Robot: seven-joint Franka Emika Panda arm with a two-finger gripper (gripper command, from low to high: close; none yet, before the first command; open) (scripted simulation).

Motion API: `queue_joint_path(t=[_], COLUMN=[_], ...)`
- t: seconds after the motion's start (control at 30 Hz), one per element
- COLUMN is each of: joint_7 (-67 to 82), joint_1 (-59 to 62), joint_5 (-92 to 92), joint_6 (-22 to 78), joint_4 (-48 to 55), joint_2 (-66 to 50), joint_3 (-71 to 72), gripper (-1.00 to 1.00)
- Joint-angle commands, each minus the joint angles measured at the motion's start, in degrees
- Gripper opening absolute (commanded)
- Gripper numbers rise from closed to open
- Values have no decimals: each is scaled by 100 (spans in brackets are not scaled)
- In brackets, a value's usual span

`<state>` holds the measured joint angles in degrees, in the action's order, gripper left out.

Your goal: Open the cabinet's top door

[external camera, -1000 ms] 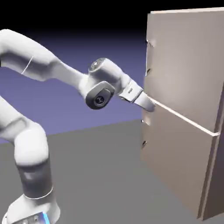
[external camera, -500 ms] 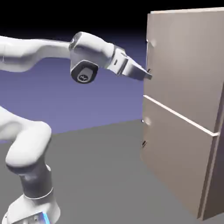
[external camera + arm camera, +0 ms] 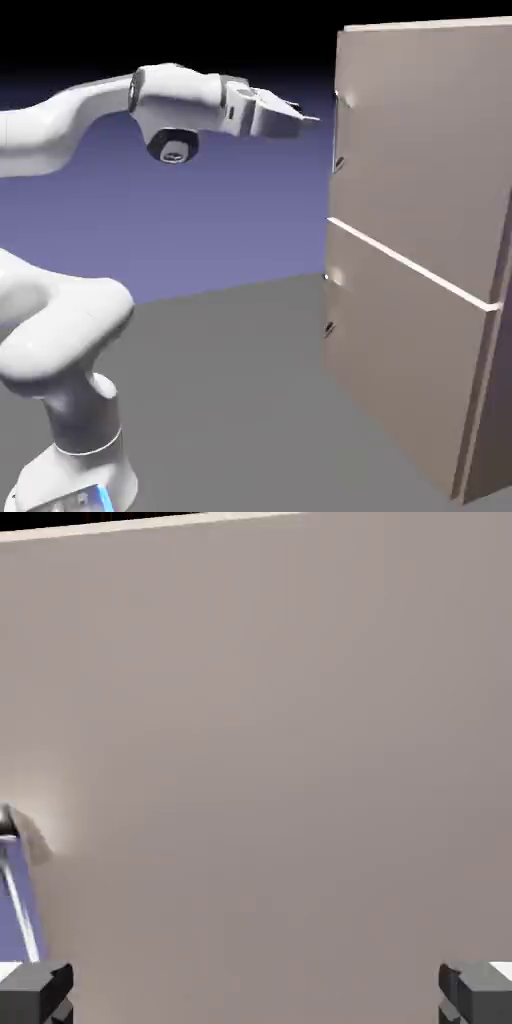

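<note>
Door (image 3: 425,150): smooth, matt, plain-faced. Handle (image 3: 336,130): glossy, metal-looking. Arm (image 3: 65,320): smooth, glossy, plastic-looking shell. Floor (image 3: 230,400): matt, smooth. Seam (image 3: 410,262): smooth, pale.

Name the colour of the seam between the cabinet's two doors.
White; the seam shows best in the exterior view.

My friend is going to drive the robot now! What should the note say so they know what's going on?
Gripper: open, nothing between its fingertips, short of the cabinet.
Top door: shut, above the pale seam. Its handle is on the exterior view's left edge of the door; in the hand view it shows at the far left, not between the fingertips.
Done: the hand is up at about the handle's height.
Left: line up with the handle, grip it, pull the door open.
</note>
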<state>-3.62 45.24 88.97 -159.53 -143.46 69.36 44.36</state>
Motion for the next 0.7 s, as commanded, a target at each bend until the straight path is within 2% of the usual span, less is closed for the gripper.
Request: queue_joint_path(t=[0.0, 0.43, 0.63, 0.67], joint_7=[109, 1498, 1635, 1635], joint_1=[129, 1772, 2665, 2665], joint_5=[250, 3432, 3863, 3863], joint_6=[41, 559, 689, 689], joint_4=[49, 677, 1407, 1407], joint_2=[103, 1416, 1269, 1269], joint_3=[124, 1711, 1983, 1983], gripper=[0, 0, 0, -100])
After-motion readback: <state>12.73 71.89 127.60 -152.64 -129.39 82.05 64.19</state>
